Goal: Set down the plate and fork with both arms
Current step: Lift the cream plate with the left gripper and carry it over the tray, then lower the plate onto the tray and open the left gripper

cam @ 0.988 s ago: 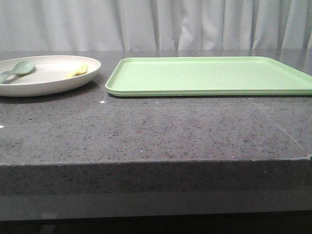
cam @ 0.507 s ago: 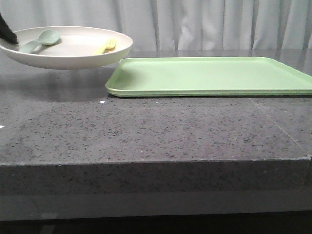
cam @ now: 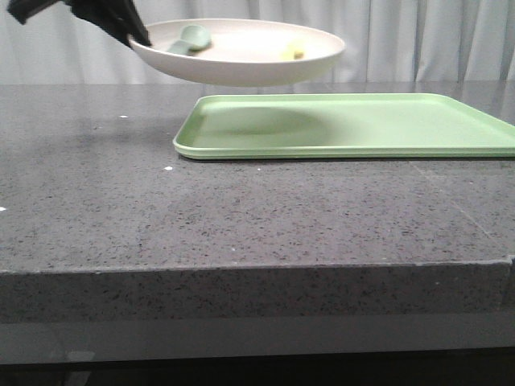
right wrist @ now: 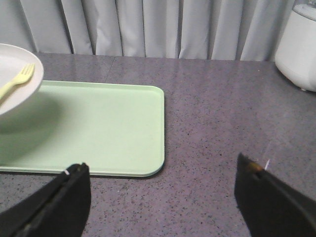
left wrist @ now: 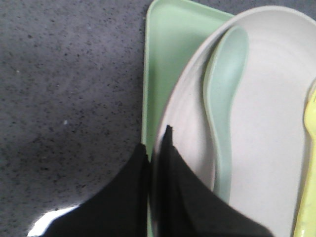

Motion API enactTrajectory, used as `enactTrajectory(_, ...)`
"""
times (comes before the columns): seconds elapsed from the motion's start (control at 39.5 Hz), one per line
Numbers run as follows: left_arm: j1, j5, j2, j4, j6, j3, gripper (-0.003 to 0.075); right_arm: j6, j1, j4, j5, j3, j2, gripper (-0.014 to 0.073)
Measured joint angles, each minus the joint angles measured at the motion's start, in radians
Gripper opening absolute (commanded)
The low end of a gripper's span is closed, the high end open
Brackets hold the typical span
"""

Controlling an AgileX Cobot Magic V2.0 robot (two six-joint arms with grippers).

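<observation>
Plate [cam: 241, 60] held in the air above the left end of the green tray [cam: 362, 129], clear of the grey stone table [cam: 241, 217]; shadow cast on the tray beneath it. Left gripper [left wrist: 157, 148] clenched on the plate's rim at its left edge, one finger inside the rim, one outside, per left wrist view. Plate roughly level. Fork [left wrist: 308, 163] lying inside the plate, on the side away from the left gripper. Grey-green spoon [left wrist: 224, 98] also in the plate, nearer the gripped rim, bowl pointing away from the fingers. Right gripper [right wrist: 163, 197] released, fingers wide apart, nothing between them, high over bare table just off the tray's near right corner. White appliance [right wrist: 298, 47] on the table, well apart from the tray. Grey curtain [cam: 362, 40] behind.
</observation>
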Motion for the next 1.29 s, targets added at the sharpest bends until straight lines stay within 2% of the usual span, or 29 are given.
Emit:
enactTrajectory(0.38, -0.151, -0.095, 0.122, 0.058, -0.199, -0.052, -0.0018, 0.0, 0.0, 0.0, 0.0, 0.0, 0.0, 0.0615)
enactTrajectory(0.61, -0.216, -0.158, 0.171, 0.188, -0.342, -0.054, -0.0018, 0.0, 0.0, 0.0, 0.0, 0.0, 0.0, 0.0615)
enactTrajectory(0.86, -0.227, -0.206, 0.215, 0.21, -0.399, -0.055, -0.0018, 0.0, 0.0, 0.0, 0.0, 0.0, 0.0, 0.0615)
enactTrajectory(1.29, -0.225, -0.229, 0.22, 0.216, -0.401, -0.055, -0.0018, 0.0, 0.0, 0.0, 0.0, 0.0, 0.0, 0.0615)
